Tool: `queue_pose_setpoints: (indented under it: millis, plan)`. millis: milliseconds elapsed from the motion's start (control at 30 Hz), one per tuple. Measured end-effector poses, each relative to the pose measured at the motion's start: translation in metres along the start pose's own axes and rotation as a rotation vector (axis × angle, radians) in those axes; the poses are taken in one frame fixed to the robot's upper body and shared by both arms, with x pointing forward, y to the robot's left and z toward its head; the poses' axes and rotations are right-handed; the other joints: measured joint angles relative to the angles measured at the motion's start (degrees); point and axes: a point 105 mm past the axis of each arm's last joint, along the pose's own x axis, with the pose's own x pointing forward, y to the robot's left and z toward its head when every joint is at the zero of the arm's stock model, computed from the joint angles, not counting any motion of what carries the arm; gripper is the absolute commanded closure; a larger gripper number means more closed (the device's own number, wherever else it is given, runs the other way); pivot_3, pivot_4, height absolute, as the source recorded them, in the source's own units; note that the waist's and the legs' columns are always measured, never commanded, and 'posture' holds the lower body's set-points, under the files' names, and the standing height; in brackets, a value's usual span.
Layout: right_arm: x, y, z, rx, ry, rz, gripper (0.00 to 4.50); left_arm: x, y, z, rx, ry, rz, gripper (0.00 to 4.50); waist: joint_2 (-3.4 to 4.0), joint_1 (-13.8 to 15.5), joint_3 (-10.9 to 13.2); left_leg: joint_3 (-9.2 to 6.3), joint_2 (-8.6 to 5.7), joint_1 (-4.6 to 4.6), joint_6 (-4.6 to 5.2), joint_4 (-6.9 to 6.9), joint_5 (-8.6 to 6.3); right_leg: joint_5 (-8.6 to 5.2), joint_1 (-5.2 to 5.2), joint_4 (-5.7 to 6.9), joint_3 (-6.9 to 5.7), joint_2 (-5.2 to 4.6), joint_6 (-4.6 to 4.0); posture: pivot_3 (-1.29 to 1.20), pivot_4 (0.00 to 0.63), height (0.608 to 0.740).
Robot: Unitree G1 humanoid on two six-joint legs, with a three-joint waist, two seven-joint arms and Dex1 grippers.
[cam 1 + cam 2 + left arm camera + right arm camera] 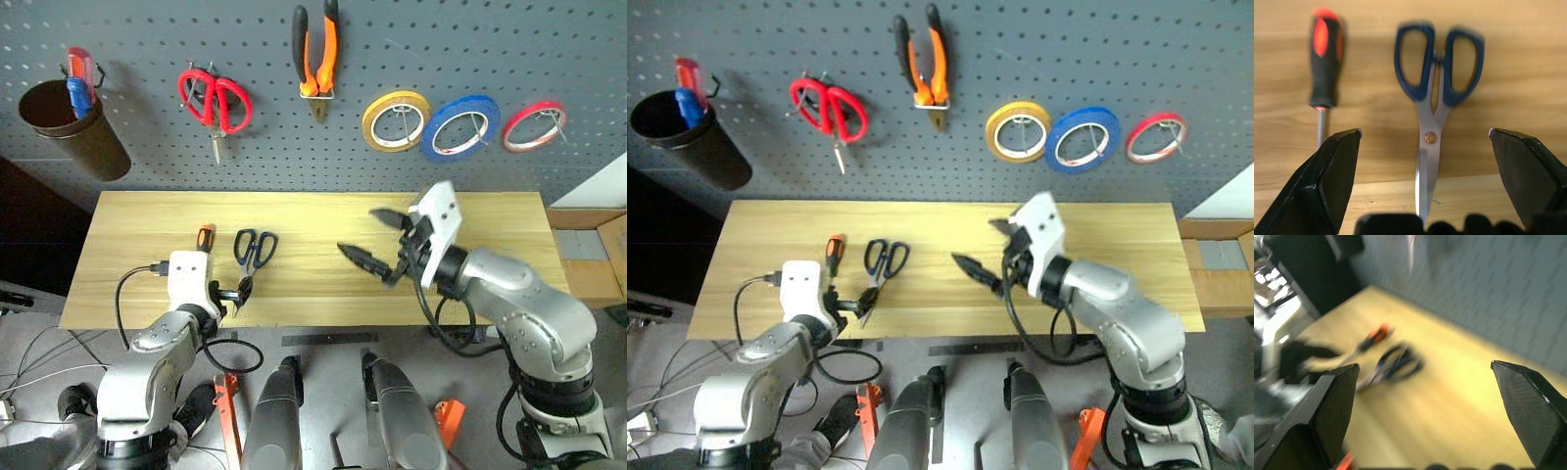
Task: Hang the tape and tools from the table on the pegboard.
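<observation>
**Two tools left on the near-left of the table, both grippers spread and empty**

Lying side by side near the front left edge of the long table of light yellowish wood planks (323,220), the dark-blue-handled scissors (252,257) and the slim screwdriver with the orange-and-black handle (205,238) are the tools not yet hung. They lie close together without touching, handles toward the wall; the scissors' blades reach almost to the near edge.

The left gripper (1425,147) hangs over that near edge with its two black fingers spread wide and nothing between them. In the left wrist view the scissors' blades run up the middle of the gap and the screwdriver's shaft sits just beside one finger (1327,176).

The right gripper (377,240) hovers above the middle of the tabletop, fingers also wide apart and empty, pointing toward the robot's left. The wood under and around it is bare, and the whole right half of the table up to its far and right edges is open.

On the large dark grey pegboard (509,49) behind the table, the orange-and-black-handled pliers (315,54) hang handles up near the centre. To their right the thin blue ring of tape (459,127) hangs on a hook between a yellow roll of tape (395,120) and a red roll of tape (534,126). Left of the pliers hang red-handled scissors (215,103), and further left a dark brown cup (73,127) holds red and blue handles. Bare holes fill the board's upper right area.
</observation>
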Motion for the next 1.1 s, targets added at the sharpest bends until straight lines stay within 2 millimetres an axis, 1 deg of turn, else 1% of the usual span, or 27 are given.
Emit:
queue_pose_setpoints:
  millis: [67,167,267,400,500,600,733,767,867,933,1000,1067,1100]
  plan:
    - [0.002,0.013,-0.013,0.012,0.034,0.065,0.03,0.012,-0.005,0.001,0.007,0.04,-0.022,0.0,-0.05,0.1,0.0,-0.06,0.0,0.01,-0.04,0.0,0.02,0.0,0.0,0.04,-0.06,0.01,0.0,0.0,0.394,0.74]
    - [0.005,0.026,-0.025,0.019,0.053,0.121,0.03,0.025,-0.003,-0.007,0.002,0.106,-0.014,0.0,-0.05,0.0,0.0,-0.02,-0.01,0.0,-0.04,-0.01,0.02,0.0,-0.01,0.04,-0.03,-0.01,0.0,0.0,0.391,0.74]
    - [0.005,0.027,-0.031,-0.001,0.064,0.125,0.03,0.033,-0.001,-0.014,0.019,0.166,-0.014,0.0,-0.07,0.2,0.0,-0.03,-0.03,-0.01,-0.05,-0.02,0.03,0.0,-0.02,0.05,-0.05,-0.07,0.0,0.0,0.397,0.74]
    - [0.005,0.028,-0.033,0.002,0.066,0.126,0.03,0.038,0.0,-0.013,0.018,0.18,-0.013,0.0,-0.09,0.5,-0.1,-0.03,-0.06,0.05,-0.08,-0.01,0.04,0.0,0.0,0.17,-0.04,-0.13,0.0,-0.02,0.396,0.74]
    - [0.005,0.027,-0.033,0.006,0.066,0.119,0.03,0.043,-0.001,-0.013,0.008,0.188,-0.009,0.0,-0.06,0.5,-0.2,0.03,-0.14,0.27,-0.12,-0.02,0.07,-0.01,0.1,0.3,0.0,-0.2,0.01,-0.02,0.396,0.74]
    - [0.006,0.028,-0.032,0.01,0.06,0.114,0.0,0.05,-0.003,-0.012,-0.007,0.186,-0.014,0.55,-0.07,0.5,-0.2,0.06,-0.12,0.96,-0.14,-0.14,0.08,-0.23,0.73,0.19,0.02,-0.19,0.33,-0.02,0.395,0.74]
    - [0.006,0.027,-0.032,0.011,0.057,0.109,0.0,0.051,-0.004,-0.012,0.017,0.189,-0.024,1.87,-0.05,0.5,-0.3,0.1,-0.06,0.98,-0.15,-0.17,0.09,-0.24,0.84,-0.11,0.06,-0.15,0.34,-0.02,0.395,0.74]
    - [0.007,0.027,-0.032,0.011,0.056,0.108,0.0,0.05,-0.002,-0.013,0.022,0.189,-0.019,2.28,-0.05,0.5,-0.3,0.1,-0.06,0.96,-0.15,-0.18,0.09,-0.24,0.84,-0.16,0.06,-0.16,0.34,-0.02,0.395,0.74]
    - [0.007,0.027,-0.031,0.011,0.054,0.104,0.0,0.044,0.002,-0.02,0.043,0.191,-0.013,3.31,-0.05,0.5,-0.3,0.12,-0.04,0.94,-0.15,-0.26,0.07,-0.23,0.8,-0.19,0.09,-0.22,0.33,-0.02,0.395,0.74]
    - [0.007,0.026,-0.031,0.01,0.053,0.102,0.0,0.04,0.002,-0.021,0.06,0.173,-0.024,3.94,-0.05,0.5,-0.3,0.1,0.0,0.93,-0.16,-0.32,0.07,-0.22,0.78,-0.2,0.08,-0.24,0.31,-0.02,0.398,0.74]
    - [0.007,0.026,-0.029,0.006,0.05,0.102,0.0,0.033,-0.002,-0.028,0.084,0.141,-0.046,3.99,-0.06,0.5,-0.3,0.09,0.02,0.87,-0.17,-0.34,0.06,-0.21,0.75,-0.26,0.07,-0.24,0.31,-0.02,0.397,0.74]
    - [0.006,0.021,-0.027,0.003,0.044,0.085,0.0,0.023,-0.011,-0.032,0.104,0.056,-0.083,3.99,-0.08,0.5,-0.3,0.05,0.16,0.79,-0.17,-0.36,0.06,-0.11,0.7,-0.29,0.06,-0.36,0.13,-0.02,0.399,0.74]
    - [0.004,0.019,-0.026,0.001,0.041,0.075,0.0,0.02,-0.016,-0.028,0.114,-0.002,-0.098,3.99,-0.08,0.6,-0.3,0.05,0.17,0.75,-0.18,-0.36,0.06,-0.07,0.66,-0.3,0.04,-0.37,0.06,-0.02,0.4,0.74]
